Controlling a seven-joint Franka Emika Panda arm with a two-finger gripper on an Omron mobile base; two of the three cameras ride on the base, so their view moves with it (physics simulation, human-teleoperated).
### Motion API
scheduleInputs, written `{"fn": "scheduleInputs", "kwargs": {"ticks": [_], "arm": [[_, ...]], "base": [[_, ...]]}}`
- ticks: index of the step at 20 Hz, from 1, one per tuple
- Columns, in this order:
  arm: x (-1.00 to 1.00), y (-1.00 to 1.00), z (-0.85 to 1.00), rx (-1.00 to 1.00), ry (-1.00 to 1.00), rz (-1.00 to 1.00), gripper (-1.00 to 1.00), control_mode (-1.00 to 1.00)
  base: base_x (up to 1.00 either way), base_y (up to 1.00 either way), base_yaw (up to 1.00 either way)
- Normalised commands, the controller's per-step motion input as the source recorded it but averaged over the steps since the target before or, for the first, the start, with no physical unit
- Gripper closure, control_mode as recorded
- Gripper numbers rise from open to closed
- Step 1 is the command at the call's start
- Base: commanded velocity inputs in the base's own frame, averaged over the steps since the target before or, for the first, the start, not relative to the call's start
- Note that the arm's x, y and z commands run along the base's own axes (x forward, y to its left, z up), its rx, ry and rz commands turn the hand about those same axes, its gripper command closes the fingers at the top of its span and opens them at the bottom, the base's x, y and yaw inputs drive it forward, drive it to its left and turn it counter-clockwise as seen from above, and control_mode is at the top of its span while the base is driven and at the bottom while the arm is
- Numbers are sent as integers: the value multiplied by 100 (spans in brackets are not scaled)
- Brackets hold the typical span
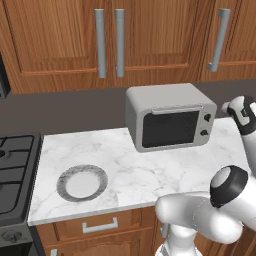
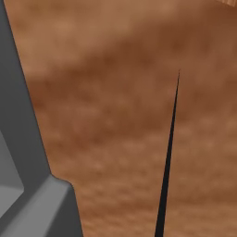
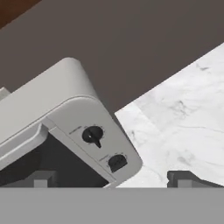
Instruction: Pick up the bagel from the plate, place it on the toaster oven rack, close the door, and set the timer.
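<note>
The toaster oven (image 1: 170, 117) stands at the back of the marble counter with its door (image 1: 171, 128) shut, so the toaster oven rack is hidden behind the dark glass. Near the counter's front left lies the plate (image 1: 81, 182), its white centre bare. The bagel is out of view. My gripper (image 1: 242, 113) hovers to the right of the oven at about its height. In the hand view the gripper (image 3: 114, 179) is open with nothing between its fingertips (image 3: 41, 179), and it looks at the oven's right panel with the upper knob (image 3: 93, 135) and lower knob (image 3: 117, 162).
A black stove (image 1: 15, 170) borders the counter (image 1: 150, 170) on the left. Wooden wall cabinets with grey bar handles (image 1: 119, 42) hang above. The right base view looks closely at brown wood (image 2: 115, 115) and a grey slab (image 2: 28, 185).
</note>
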Motion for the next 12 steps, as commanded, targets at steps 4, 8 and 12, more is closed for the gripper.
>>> {"fn": "scheduleInputs", "kwargs": {"ticks": [4,8,12], "arm": [[-1,13,-14,0,-11,9,-100,-100],[9,18,-21,0,-2,5,-100,-100],[18,0,0,0,-17,4,-100,-100]], "base": [[0,0,0],[0,0,0],[0,0,0]]}}
